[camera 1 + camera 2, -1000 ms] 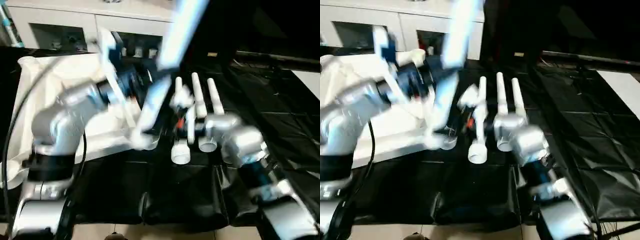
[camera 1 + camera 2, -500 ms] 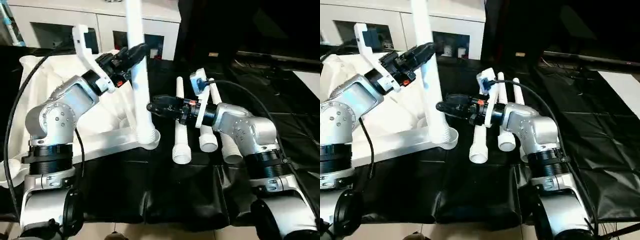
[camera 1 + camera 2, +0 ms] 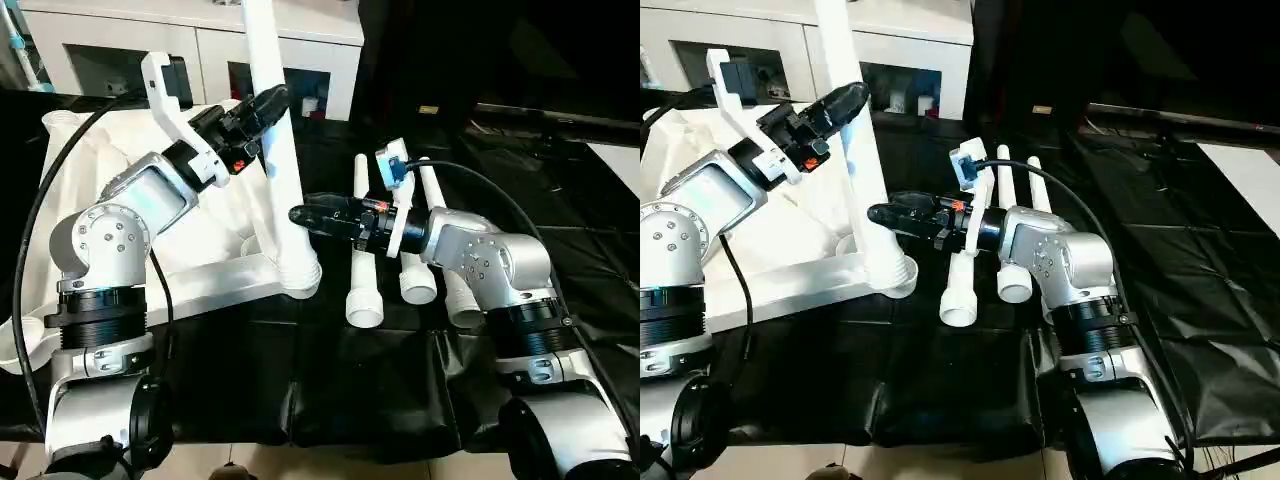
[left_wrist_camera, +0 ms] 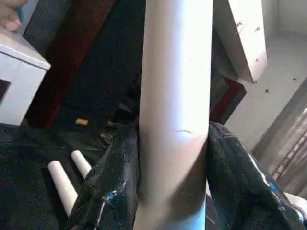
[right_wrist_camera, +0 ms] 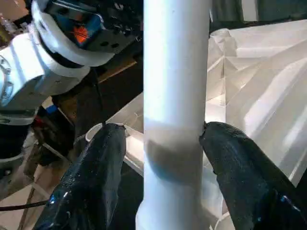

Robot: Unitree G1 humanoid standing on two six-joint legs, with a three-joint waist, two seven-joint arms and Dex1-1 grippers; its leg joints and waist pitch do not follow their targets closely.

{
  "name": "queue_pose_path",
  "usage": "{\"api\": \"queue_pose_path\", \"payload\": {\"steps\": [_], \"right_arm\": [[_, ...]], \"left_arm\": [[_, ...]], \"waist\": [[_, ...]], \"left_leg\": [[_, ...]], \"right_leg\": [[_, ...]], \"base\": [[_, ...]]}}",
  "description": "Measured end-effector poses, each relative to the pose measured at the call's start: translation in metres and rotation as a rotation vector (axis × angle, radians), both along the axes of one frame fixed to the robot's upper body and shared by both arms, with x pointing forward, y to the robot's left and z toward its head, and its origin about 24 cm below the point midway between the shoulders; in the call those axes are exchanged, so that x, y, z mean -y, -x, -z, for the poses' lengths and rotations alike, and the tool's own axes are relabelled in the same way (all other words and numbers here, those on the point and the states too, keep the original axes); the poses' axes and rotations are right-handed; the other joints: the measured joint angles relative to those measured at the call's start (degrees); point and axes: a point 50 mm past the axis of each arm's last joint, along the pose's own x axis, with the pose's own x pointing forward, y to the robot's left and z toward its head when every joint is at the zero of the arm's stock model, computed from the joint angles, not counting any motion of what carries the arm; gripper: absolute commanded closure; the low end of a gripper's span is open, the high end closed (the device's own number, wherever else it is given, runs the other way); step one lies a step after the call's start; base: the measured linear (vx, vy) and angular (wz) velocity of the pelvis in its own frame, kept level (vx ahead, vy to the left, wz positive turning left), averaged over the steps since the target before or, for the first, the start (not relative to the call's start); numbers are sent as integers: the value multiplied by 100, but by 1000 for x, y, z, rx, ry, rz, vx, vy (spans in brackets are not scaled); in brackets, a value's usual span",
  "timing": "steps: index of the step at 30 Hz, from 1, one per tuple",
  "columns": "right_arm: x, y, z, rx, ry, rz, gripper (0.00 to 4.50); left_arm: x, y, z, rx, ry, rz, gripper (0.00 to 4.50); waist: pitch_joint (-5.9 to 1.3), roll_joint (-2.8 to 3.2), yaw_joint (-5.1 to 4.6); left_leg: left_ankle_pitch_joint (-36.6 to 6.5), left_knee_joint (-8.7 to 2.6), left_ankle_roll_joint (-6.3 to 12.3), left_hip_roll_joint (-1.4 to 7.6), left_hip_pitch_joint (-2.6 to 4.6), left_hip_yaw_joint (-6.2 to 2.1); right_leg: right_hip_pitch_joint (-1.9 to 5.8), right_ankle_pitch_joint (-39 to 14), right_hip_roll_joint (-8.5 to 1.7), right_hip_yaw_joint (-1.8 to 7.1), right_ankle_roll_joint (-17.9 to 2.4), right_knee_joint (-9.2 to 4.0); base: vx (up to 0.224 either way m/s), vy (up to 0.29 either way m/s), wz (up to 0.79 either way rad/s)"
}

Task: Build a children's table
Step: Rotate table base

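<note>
Your left arm rises from the shoulder, elbow bent, forearm reaching forward and inward; the left gripper (image 3: 268, 100) is closed around the upright white leg (image 3: 275, 150), a black finger on each side. Your right forearm angles across to the left, held roughly level; the right gripper (image 3: 297, 214) brackets that leg lower down, fingers (image 5: 96, 167) flanking it.

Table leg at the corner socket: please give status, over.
Left gripper shut on upright leg. Right gripper fingers around same leg, lower. Leg foot in tabletop corner socket. Three spare legs lie beside; nothing blocking.
</note>
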Motion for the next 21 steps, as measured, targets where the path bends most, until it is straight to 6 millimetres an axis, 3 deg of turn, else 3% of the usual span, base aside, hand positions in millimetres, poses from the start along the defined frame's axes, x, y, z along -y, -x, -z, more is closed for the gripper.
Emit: {"api": "queue_pose_path", "payload": {"steps": [6,14,21], "right_arm": [[-11,-2,3,1,35,29,167],[-26,-10,6,40,80,129,167],[-35,-9,8,37,81,134,238]], "left_arm": [[11,3,-3,29,-65,11,276],[24,5,-8,67,-139,-116,276],[29,7,-14,92,-153,-181,276]], "waist": [[0,0,-7],[2,-5,-12],[4,-9,-14]], "left_leg": [[1,0,-1,1,1,0],[2,-1,-4,1,-5,0],[2,0,-3,2,-5,0]], "right_leg": [[-1,0,0,0,1,0],[-3,3,0,0,4,-3],[-4,4,0,-1,7,-3]], "base": [[0,0,0],[0,0,0],[0,0,0]]}}
